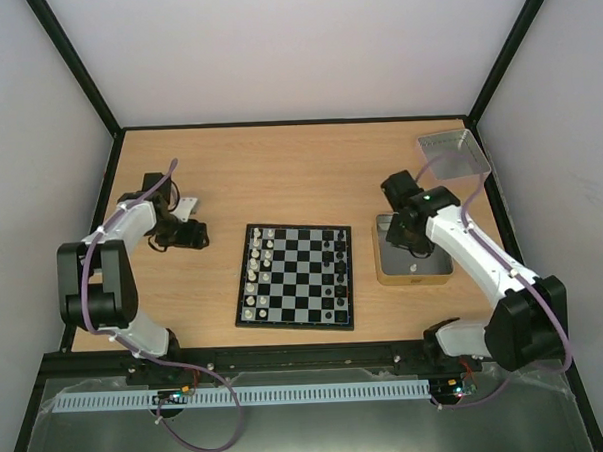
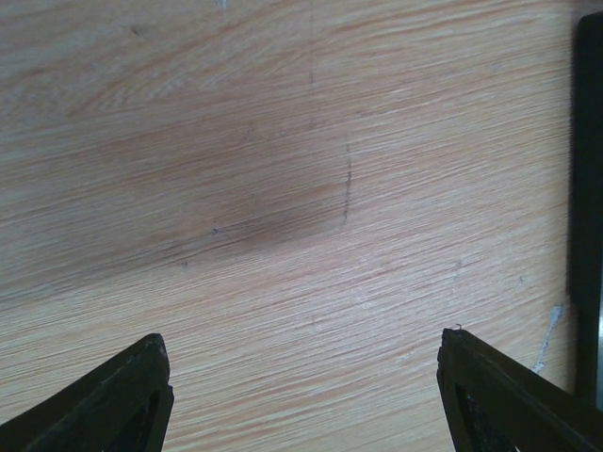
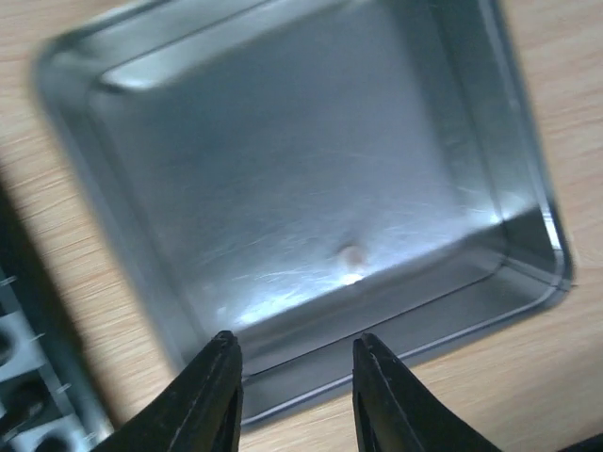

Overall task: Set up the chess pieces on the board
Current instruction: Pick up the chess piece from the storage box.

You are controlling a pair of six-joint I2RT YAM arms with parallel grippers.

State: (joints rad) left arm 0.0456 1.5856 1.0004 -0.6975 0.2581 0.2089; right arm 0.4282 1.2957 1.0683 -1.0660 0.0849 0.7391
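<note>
From above, the board [image 1: 294, 276] lies mid-table with white chess pieces [image 1: 252, 278] lined along its left side and black chess pieces [image 1: 335, 270] along its right; the left gripper [image 1: 190, 234] sits left of it, and the right gripper [image 1: 409, 238] hangs over the tan-rimmed tin [image 1: 414, 277], near of the silvery tray [image 1: 454, 156]. The left wrist view shows that gripper spread wide over the bare wooden table [image 2: 283, 188], holding nothing. The right wrist view shows narrowly parted fingers [image 3: 217, 395], nothing between them, above the tin, where a small pale speck [image 3: 350, 254] lies, too blurred to name.
</note>
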